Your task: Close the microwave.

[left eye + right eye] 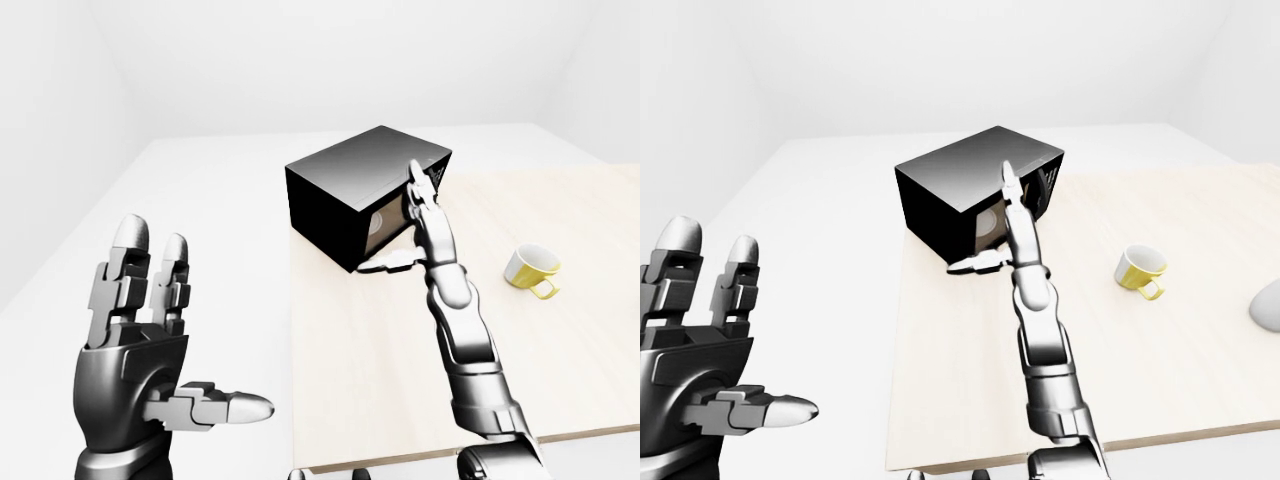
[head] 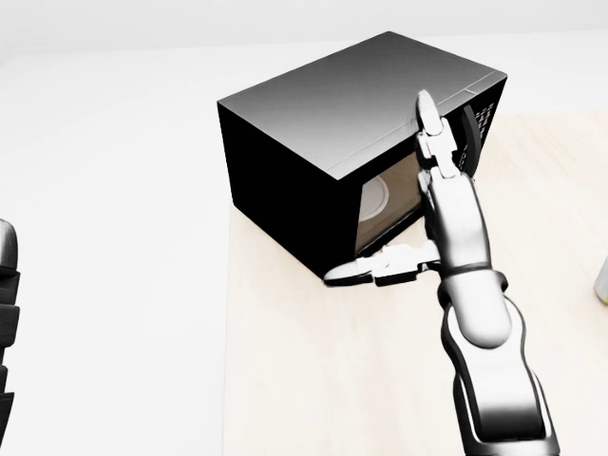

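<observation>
A black microwave (image 2: 323, 114) stands on the far left corner of the pale wooden table (image 1: 380, 380), turned at an angle. Its door with the round window (image 2: 378, 211) faces lower right and looks shut or nearly shut; I cannot tell if a gap is left. My right hand (image 2: 385, 190) is open, its fingers (image 2: 427, 128) stretched flat up the door face and its thumb (image 2: 366, 271) sticking out left below the door. My left hand (image 1: 200, 320) is open and empty, raised at the lower left of the left-eye view, far from the microwave.
A yellow and white cup (image 1: 530, 268) stands upright on the table to the right of my right arm. A pale grey rounded thing (image 1: 1270, 305) shows at the right edge of the right-eye view. White floor and walls surround the table.
</observation>
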### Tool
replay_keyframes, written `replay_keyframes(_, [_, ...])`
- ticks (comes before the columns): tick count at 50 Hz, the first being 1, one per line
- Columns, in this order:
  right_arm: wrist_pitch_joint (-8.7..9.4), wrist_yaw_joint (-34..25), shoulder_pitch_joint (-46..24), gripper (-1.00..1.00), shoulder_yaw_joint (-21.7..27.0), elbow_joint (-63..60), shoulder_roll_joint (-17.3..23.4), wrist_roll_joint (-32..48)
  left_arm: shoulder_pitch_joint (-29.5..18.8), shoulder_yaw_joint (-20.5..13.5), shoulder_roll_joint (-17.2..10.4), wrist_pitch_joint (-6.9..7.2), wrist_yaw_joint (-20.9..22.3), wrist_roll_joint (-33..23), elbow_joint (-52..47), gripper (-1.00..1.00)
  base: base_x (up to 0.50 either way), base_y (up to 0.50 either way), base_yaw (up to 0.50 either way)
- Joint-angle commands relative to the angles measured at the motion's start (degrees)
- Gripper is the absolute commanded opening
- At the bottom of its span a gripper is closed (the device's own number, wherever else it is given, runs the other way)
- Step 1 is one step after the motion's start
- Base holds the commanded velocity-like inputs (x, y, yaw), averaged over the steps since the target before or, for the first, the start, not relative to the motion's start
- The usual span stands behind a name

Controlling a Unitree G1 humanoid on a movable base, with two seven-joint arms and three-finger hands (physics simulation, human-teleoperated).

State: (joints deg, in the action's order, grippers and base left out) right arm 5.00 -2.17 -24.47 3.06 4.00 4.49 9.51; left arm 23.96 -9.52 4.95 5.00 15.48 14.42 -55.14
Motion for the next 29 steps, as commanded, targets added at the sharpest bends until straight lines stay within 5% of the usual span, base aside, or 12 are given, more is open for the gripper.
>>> replay_keyframes(1, [0.00,-3.4,16.4,1.00,-2.3,-40.1,-2.1,2.0,-0.4,-0.4,0.0,0.00,-0.1,0.1,0.1,1.00,0.00,0.00,0.00])
replay_keyframes(4, [0.00,-1.9,24.9,1.00,-4.2,-45.8,-2.2,6.3,-0.3,-0.2,0.1,0.00,0.0,-0.1,0.0,1.00,0.00,0.00,0.00])
replay_keyframes(19, [0.00,-2.4,51.1,1.00,-0.3,-55.3,-7.4,0.9,-0.2,-1.0,0.4,0.00,0.4,0.2,-0.6,1.00,0.00,0.00,0.00])
replay_keyframes(29, [-0.75,-2.4,51.2,1.00,-0.5,-51.3,-7.8,0.1,-0.6,-0.7,0.3,0.00,0.5,-0.2,0.2,1.00,0.00,0.00,0.00])
